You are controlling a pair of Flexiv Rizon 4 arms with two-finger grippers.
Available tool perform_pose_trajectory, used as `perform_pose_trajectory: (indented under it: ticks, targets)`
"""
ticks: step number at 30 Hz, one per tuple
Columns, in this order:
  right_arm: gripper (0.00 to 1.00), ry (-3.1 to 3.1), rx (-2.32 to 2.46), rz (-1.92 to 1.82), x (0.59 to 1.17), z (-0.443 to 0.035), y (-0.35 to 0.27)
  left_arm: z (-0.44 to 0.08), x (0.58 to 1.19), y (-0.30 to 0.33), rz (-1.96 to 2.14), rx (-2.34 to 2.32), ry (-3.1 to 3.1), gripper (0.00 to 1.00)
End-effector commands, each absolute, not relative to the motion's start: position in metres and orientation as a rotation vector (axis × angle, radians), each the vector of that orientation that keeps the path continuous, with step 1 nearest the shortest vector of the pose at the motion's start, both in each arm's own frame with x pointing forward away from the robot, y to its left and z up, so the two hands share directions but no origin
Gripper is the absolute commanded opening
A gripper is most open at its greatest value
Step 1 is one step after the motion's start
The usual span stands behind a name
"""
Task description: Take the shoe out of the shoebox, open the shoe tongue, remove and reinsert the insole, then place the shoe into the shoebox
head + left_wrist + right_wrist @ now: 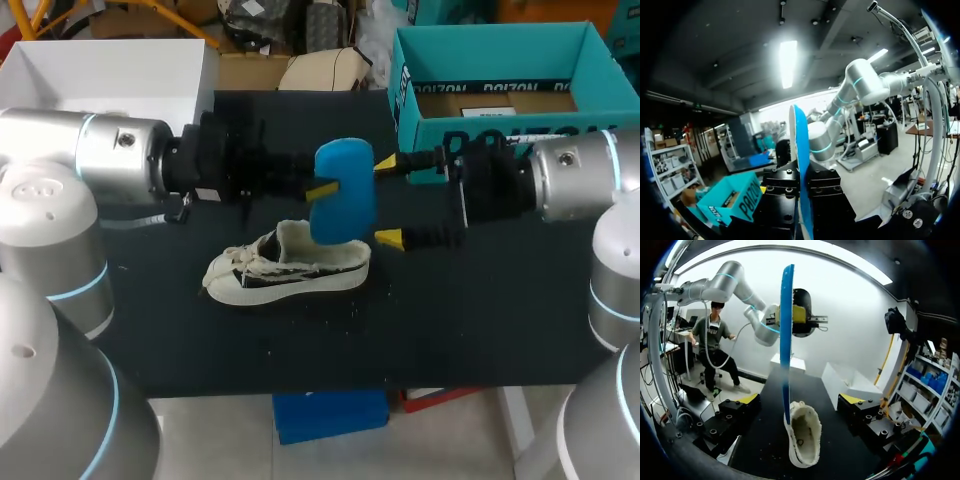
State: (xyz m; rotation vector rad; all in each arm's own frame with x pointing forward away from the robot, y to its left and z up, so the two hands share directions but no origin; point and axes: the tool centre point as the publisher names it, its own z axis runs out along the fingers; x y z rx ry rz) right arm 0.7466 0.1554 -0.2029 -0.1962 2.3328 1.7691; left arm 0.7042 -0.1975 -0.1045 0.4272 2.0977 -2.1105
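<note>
Insole [342, 195] upright in left tool [326, 186]; shoebox [418, 128] bears lettering.

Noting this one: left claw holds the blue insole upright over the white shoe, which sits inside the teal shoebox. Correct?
No: the head view shows the white shoe on the black table, outside the teal shoebox. The left claw does hold the blue insole upright over it.

My left arm [95, 150] and right arm [585, 180] — silver cylinders, blue-lit rings at the joints — end in black, bolt-studded wrist blocks with yellow fingertips [388, 238].
</note>
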Motion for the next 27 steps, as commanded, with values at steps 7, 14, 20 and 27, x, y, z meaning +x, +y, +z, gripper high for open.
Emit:
perform_pose_trajectory:
  ticks: [7,14,20,27]
  targets:
    - [1.0,2.393,-0.12,1.725,0.753,-0.235,0.157,-0.091,0.697,-0.195,-2.102,0.44,2.09,0.0]
    - [1.0,2.412,-0.069,1.759,0.762,-0.262,0.155,-0.084,0.692,-0.199,-2.148,0.466,2.065,0.0]
    - [1.0,2.42,-0.025,1.786,0.768,-0.284,0.15,-0.073,0.688,-0.203,-2.184,0.488,2.044,0.0]
    - [1.0,2.442,-0.009,1.778,0.778,-0.312,0.149,-0.062,0.683,-0.209,-2.238,0.522,2.006,0.0]
